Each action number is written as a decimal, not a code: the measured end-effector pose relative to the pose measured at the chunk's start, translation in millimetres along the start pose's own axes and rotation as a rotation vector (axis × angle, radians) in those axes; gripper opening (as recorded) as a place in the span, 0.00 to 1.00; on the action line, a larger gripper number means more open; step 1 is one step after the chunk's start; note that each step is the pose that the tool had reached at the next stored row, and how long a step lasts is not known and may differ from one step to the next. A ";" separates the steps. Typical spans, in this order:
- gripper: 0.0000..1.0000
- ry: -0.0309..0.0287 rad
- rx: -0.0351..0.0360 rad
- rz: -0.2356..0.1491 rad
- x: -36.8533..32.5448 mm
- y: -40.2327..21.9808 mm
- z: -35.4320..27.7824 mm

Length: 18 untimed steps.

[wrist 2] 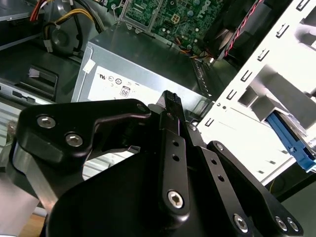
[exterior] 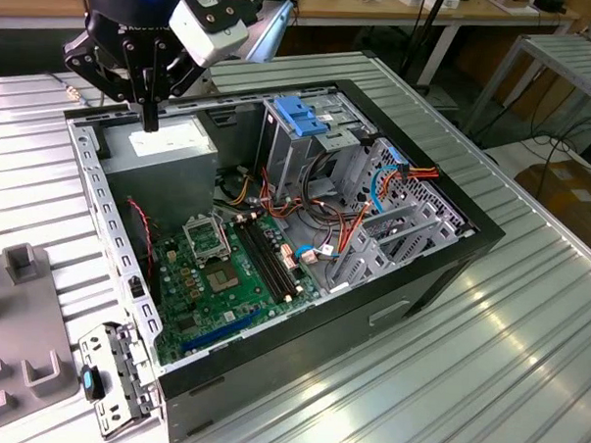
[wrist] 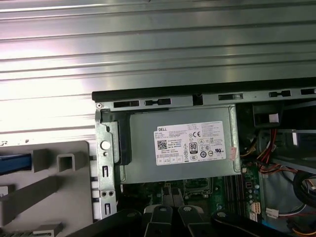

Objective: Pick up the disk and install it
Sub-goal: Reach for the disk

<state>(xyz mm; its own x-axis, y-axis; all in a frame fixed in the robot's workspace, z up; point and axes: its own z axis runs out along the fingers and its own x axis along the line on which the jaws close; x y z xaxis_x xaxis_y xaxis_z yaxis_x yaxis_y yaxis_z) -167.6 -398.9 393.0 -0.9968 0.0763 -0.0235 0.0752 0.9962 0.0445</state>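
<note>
1. My jaws are clenched tip to tip with nothing between them. They hang point-down above the open computer case [exterior: 299, 354], at the corner where the power supply sits.
2. Below me lies the grey power-supply box [exterior: 171, 147], white label up, tucked against the case wall and the perforated rear panel [exterior: 114, 223].
3. Just past that rear panel, outside the case, the disk [wrist: 11, 164] lies on a grey holder [wrist: 69, 197]. The wrist views give me little more than its bright blue rail [wrist 2: 290, 142], and it is well apart from my jaws.
4. Deeper in the case, the green motherboard [exterior: 224, 277] lies flat, with red, orange and yellow cables [exterior: 354, 219] looping along its far side.
5. At the far end stands the metal drive cage [exterior: 288, 162], topped by a light-blue latch plate [exterior: 300, 114].
6. The case lies on its side on a ribbed metal desk [exterior: 485, 367].
</note>
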 end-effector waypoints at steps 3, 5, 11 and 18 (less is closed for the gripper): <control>0.11 0.0000 0.0000 0.000 2.6 -0.2 0.0; 0.11 0.0001 0.0000 0.000 3.8 -0.3 0.0; 0.11 0.0002 0.0000 0.000 9.4 -0.7 -0.1; 0.11 0.0232 0.0004 0.002 25.3 -1.9 -0.5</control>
<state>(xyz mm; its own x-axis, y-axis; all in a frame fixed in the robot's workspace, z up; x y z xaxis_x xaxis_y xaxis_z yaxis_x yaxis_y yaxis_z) -192.9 -398.9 392.8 -0.9970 0.0768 -0.0003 0.0767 0.9961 0.0441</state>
